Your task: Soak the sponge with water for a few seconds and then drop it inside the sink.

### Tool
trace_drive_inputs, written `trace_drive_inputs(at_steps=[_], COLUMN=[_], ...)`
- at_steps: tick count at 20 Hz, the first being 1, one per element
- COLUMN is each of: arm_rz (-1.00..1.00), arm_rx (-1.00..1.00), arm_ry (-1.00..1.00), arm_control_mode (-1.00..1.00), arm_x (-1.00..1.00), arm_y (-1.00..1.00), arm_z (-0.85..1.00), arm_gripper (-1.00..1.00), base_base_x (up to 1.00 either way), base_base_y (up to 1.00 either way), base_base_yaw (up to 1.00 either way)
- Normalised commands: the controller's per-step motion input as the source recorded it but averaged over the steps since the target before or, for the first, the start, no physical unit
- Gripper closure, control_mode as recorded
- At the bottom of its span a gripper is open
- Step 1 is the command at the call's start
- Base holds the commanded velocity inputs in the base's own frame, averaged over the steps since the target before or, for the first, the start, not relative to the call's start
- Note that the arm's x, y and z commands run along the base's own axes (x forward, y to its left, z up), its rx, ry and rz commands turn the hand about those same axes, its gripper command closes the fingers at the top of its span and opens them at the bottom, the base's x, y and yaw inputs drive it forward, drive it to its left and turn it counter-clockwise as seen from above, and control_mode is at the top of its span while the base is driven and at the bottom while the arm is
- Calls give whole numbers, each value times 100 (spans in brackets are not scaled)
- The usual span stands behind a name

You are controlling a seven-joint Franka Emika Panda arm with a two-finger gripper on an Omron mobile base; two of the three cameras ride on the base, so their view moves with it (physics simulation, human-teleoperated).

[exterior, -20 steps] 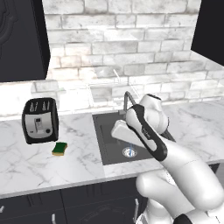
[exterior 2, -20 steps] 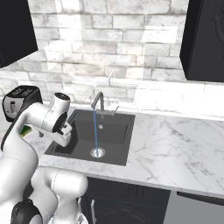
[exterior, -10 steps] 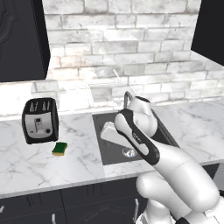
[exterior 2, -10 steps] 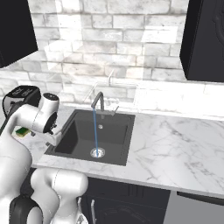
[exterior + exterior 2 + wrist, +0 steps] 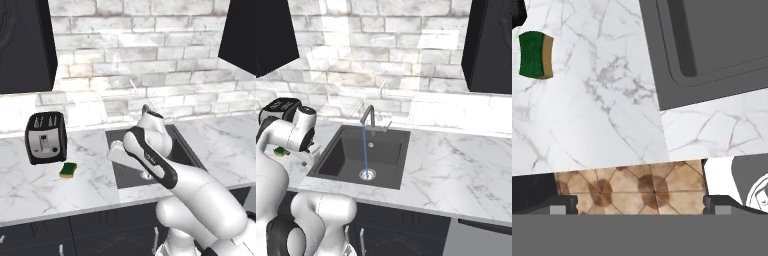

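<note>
Beside the toaster [image 5: 46, 137], the sponge [image 5: 68, 170] lies on the worktop [image 5: 45, 187], well left of the released claw [image 5: 114, 152].

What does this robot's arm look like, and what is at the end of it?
The arm is made of smooth, rounded, glossy white segments with black bands at the joints. No loose cables show. It ends in a gripper with two small dark finger tips, blocky and square-edged.
</note>
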Motion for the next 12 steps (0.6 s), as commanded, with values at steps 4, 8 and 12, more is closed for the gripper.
trace_drive_inputs(at_steps=[4, 8, 12], arm_rz=[5, 7, 2], arm_rx=[-1, -4, -2], arm_ry=[-1, -5, -1], arm_control_mode=[-100, -100, -100], arm_x=[0, 4, 12], arm_y=[33, 24, 19], arm_z=[0, 3, 5], arm_gripper=[-100, -100, -100], base_base_x=[0, 0, 0], base_base_y=[0, 0, 0], base_base_yaw=[0, 0, 0])
